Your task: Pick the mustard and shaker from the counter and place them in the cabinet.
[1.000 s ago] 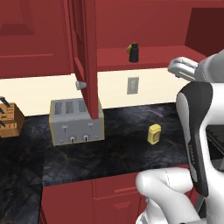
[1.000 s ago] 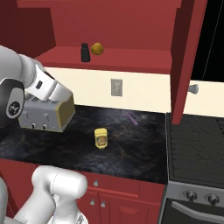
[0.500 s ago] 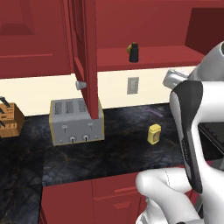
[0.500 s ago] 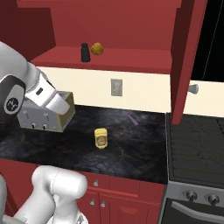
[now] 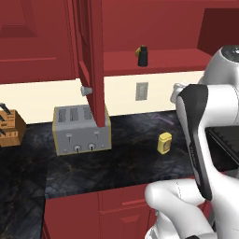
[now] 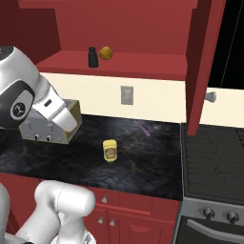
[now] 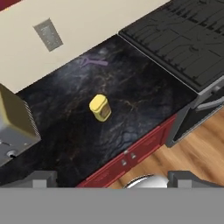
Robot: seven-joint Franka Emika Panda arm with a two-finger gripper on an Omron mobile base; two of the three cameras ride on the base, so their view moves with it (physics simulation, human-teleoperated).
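Kitchen counter (image 6: 143,157): I am looking over a black marbled worktop with faint pale veins, running above dark red base fronts.
Gripper (image 7: 111,177): I am seeing its two dark tips spread wide apart at the bottom of the hand view, clamping nothing, hanging high above the worktop edge.
Arm (image 5: 200,140): I am watching the white arm rising close to the cameras, with nothing in contact with it.
Mustard (image 6: 110,150): it is standing upright on the counter, alone on open stone, well apart from the other items; the hand view is showing it (image 7: 100,107) from above.
Toaster (image 5: 81,129): it is sitting on the counter near the back wall, well to the left of the mustard.
Stove (image 6: 214,157): its dark grated top is adjoining the counter on the right.
Wall outlet (image 6: 126,95): it is sitting on the cream wall behind the mustard.
Cabinet (image 6: 143,62): I am seeing it standing open, its red shelf above the outlet and a tall door with a grey knob swung outward.
Shaker (image 6: 93,57): it is standing upright on the cabinet shelf.
Orange-yellow lump (image 6: 106,53): it is lying on the same shelf, just beside the shaker.
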